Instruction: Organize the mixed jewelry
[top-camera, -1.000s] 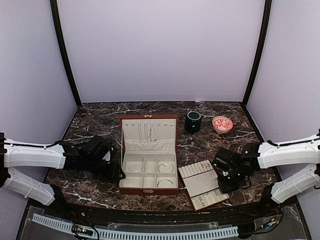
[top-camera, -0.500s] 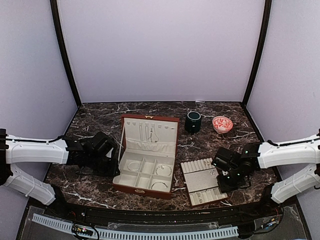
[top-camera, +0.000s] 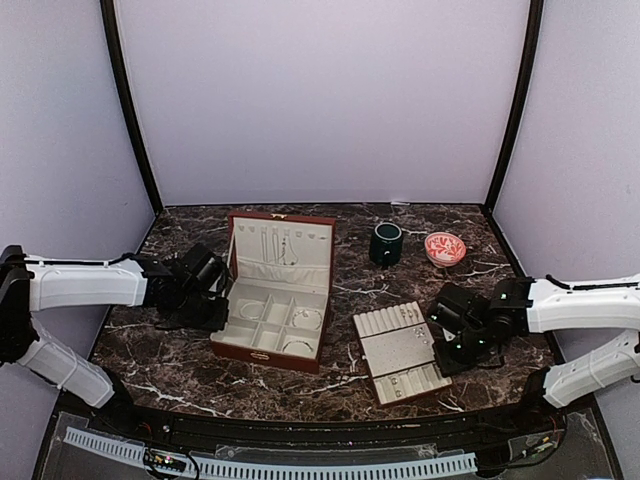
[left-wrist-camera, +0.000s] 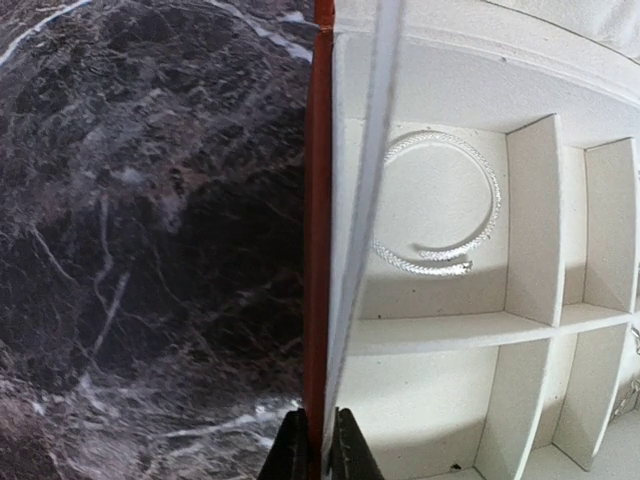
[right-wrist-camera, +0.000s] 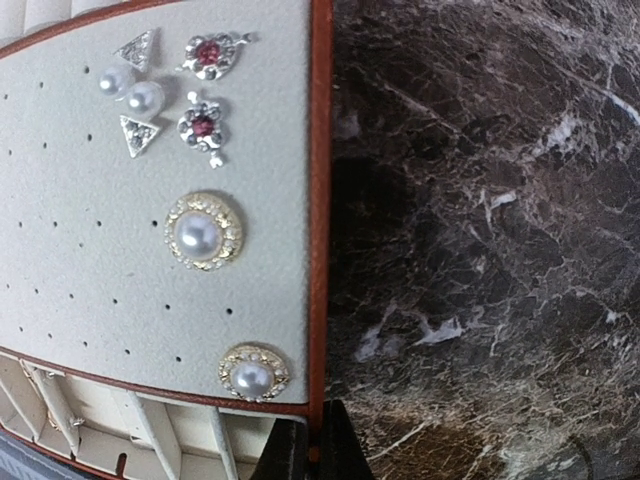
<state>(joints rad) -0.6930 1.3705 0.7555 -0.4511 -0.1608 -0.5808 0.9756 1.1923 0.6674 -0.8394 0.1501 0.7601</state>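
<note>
Top view: dark marble bench (top-camera: 170, 365). An open wooden box (top-camera: 262, 352) sits left of centre, lid upright. A padded tray (top-camera: 395, 352) sits right of centre, its long axis running near-to-far w/ a slight tilt. The mixed jewelry (top-camera: 308, 319) is split: thin bangles (top-camera: 250, 310) in box compartments, tiny pieces at the tray's upper right. Left gripper (top-camera: 212, 305) is at the box's left wall, right gripper (top-camera: 447, 348) at the tray's right edge. Left wrist view: gripper at bottom centre, pinched shut on the box wall; one of the bangles lies up & right of it, in the compartment beyond the nearest. Right wrist view: gripper at bottom centre, clamped on the tray rim; pearl & red-stone studs (right-wrist-camera: 204, 232) lie to its upper left. Probably the right arm is nearer the studs and the left nearer the bangles; each must let go first.
</note>
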